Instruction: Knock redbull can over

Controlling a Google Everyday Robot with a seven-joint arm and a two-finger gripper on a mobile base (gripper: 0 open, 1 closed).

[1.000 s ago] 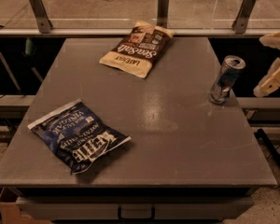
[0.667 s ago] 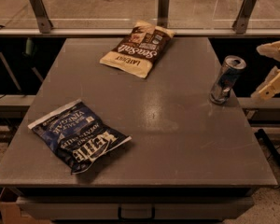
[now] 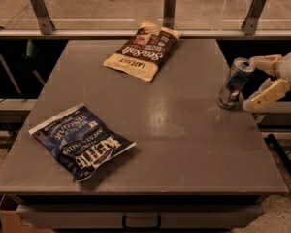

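Observation:
The redbull can [image 3: 234, 83] stands on the grey table [image 3: 184, 130] near its right edge, leaning slightly to the right at the top. It is slim, silver and blue, with a shiny top. My gripper [image 3: 254, 84] comes in from the right edge of the view, cream-coloured, with its two fingers spread open. The upper finger [image 3: 263, 62] is level with the can's top and the lower finger [image 3: 263, 97] is by its base. Both fingertips are right beside the can.
A brown and cream chip bag [image 3: 142, 50] lies at the table's back middle. A blue Kettle chip bag [image 3: 80, 141] lies at the front left. A glass rail with metal posts [image 3: 169, 6] runs behind the table.
My gripper has moved left from the right edge toward the can, and now its fingers flank the can's right side. The can stays in place, perhaps tilted a little.

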